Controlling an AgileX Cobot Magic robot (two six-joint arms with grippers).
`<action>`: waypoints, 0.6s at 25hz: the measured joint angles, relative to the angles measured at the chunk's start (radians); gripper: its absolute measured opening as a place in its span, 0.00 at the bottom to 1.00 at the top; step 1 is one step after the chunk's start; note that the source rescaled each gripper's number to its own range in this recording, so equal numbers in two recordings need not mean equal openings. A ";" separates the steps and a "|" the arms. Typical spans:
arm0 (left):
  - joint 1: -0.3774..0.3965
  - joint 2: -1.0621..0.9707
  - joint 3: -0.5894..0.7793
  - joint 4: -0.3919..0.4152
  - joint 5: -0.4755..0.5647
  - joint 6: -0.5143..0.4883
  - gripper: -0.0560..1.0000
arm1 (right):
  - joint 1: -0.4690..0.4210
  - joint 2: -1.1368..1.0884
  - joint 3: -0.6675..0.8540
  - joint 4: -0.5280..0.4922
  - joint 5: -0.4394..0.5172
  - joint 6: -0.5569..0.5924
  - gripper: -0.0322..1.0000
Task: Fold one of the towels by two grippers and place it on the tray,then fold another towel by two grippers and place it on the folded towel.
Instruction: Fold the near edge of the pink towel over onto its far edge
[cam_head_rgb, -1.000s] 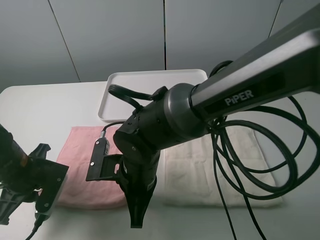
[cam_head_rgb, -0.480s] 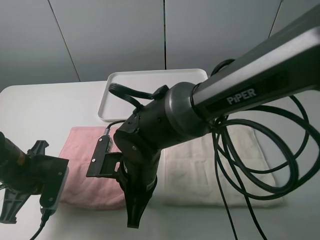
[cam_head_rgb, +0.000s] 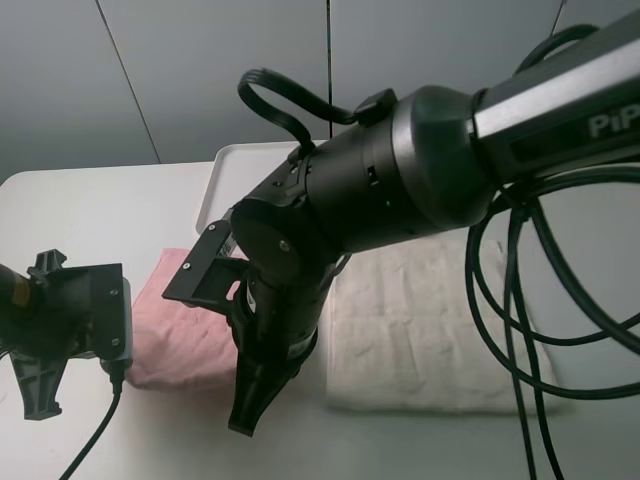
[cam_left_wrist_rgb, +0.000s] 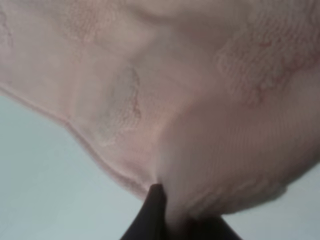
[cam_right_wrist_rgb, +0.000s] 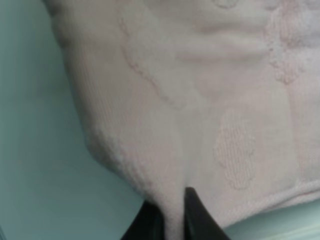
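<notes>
The pink towel (cam_head_rgb: 185, 335) lies left of centre on the table, its near edge bunched and raised. In the left wrist view my left gripper (cam_left_wrist_rgb: 172, 220) is shut on a fold at the edge of the pink towel (cam_left_wrist_rgb: 165, 100). My right gripper (cam_right_wrist_rgb: 170, 212) is likewise shut on the rim of the pink towel (cam_right_wrist_rgb: 200, 100). From above, my right gripper (cam_head_rgb: 245, 415) points down at the towel's near right end, and the left arm's black wrist block (cam_head_rgb: 70, 320) sits at its left side. The cream towel (cam_head_rgb: 430, 330) lies flat to the right. The white tray (cam_head_rgb: 235, 175) is behind, mostly hidden by the right arm.
Thick black cables (cam_head_rgb: 520, 330) from the right arm loop over the cream towel's right side. The white table (cam_head_rgb: 90, 210) shows bare surface at the far left. A grey panelled wall stands behind the table.
The left gripper has shut on the pink towel's edge. Both arms have risen and drawn the near edge up and toward the tray, so the towel looks shorter and bunched.
</notes>
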 joint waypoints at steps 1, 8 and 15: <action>0.000 -0.007 -0.002 0.000 0.000 -0.030 0.08 | -0.004 -0.010 0.000 0.000 0.000 0.023 0.04; 0.000 -0.023 -0.031 -0.002 -0.052 -0.212 0.08 | -0.087 -0.044 0.000 -0.014 -0.002 0.187 0.04; 0.057 -0.023 -0.033 -0.010 -0.178 -0.371 0.08 | -0.127 -0.044 0.000 -0.026 -0.049 0.310 0.04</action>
